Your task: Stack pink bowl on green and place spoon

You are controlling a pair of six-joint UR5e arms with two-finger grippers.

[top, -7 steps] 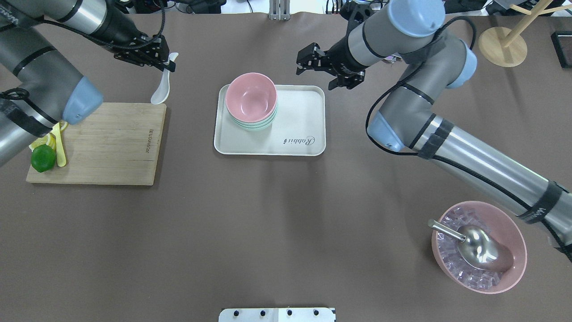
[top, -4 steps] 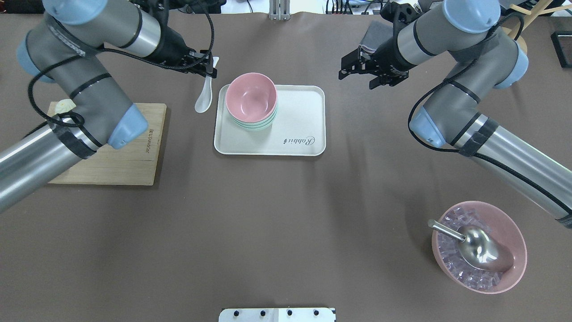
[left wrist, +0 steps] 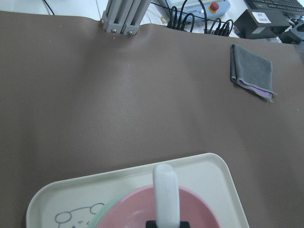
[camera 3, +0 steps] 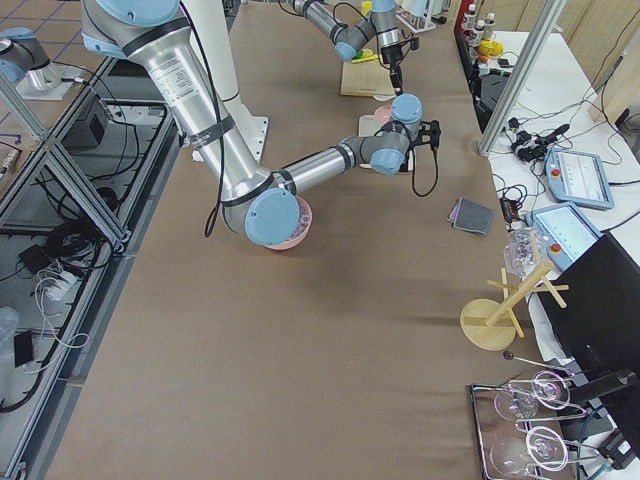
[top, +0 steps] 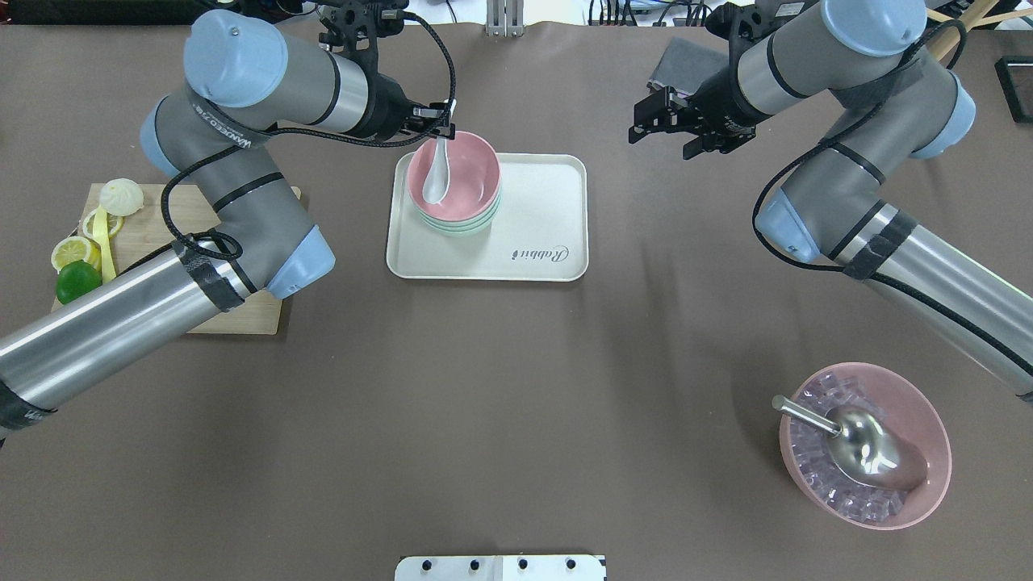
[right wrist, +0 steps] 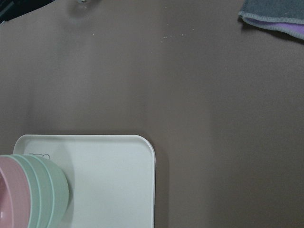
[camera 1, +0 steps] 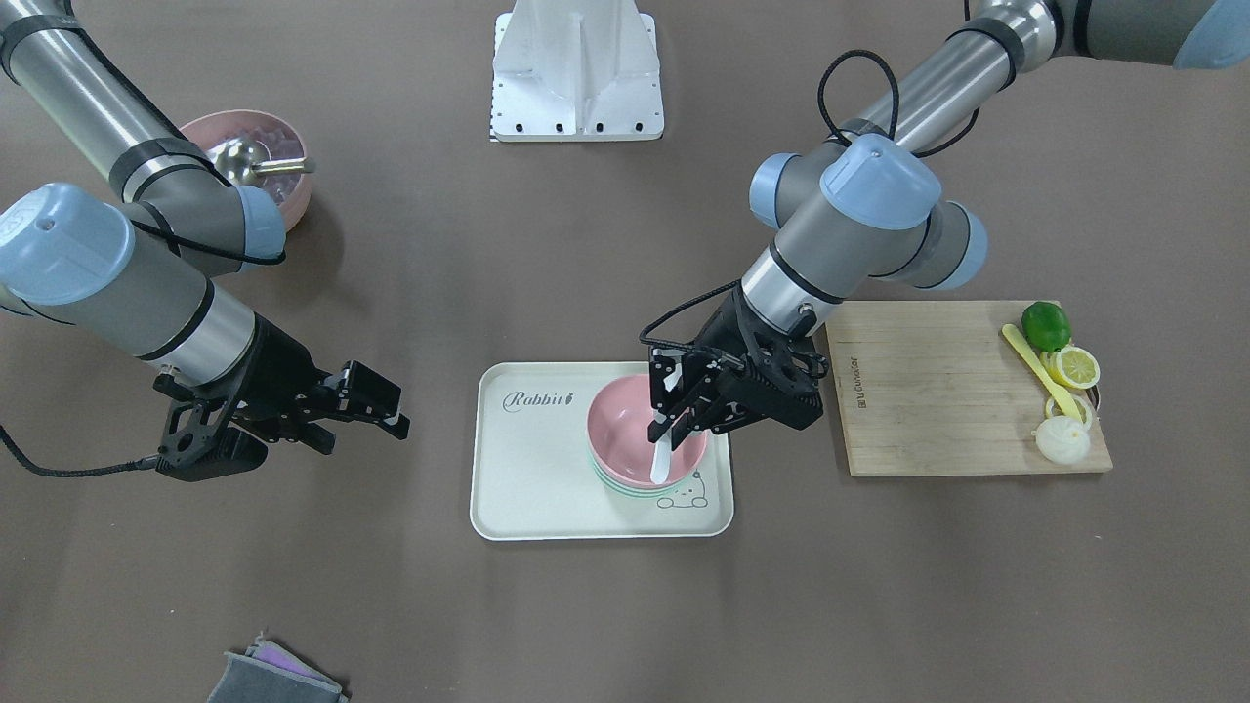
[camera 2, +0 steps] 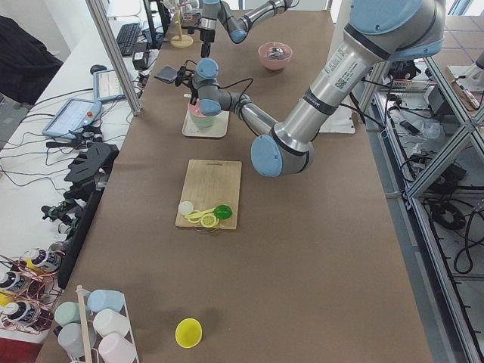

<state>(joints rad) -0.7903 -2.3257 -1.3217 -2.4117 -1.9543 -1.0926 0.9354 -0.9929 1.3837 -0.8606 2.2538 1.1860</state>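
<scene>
Jaws of the left gripper [top: 440,127]: pinched narrow partway along the handle of a white spoon [top: 435,174]. Slanting down from them, the spoon's scoop, inside the pink bowl [top: 472,173] and low against its inner wall; impossible to tell whether touching. Directly beneath the jaws, that pink bowl, already nested on the stack of green bowls [top: 456,226], all in the corner of a cream tray [top: 533,218] closest to the jaws.

Changed within the last second: spoon carried in from above the corner of the wooden cutting board [camera 1: 928,391], past the tray's near edge, and now over the bowl. For the task, judging by the layout: stacking finished, and only lowering and letting go of the spoon left. Probably safest to release once the scoop rests on the bowl's bottom, to avoid a tip over the rim.

Jaws of the right gripper [top: 663,139]: spread wide, holding nothing, well apart from the tray, on the side opposite the left jaws. Drawn back over that same second from just beside the bowls. Just beyond them, a folded grey cloth [right wrist: 273,14]. Far off from both sets of jaws, an ice bowl [top: 944,452] with a metal scoop, untouched.
</scene>
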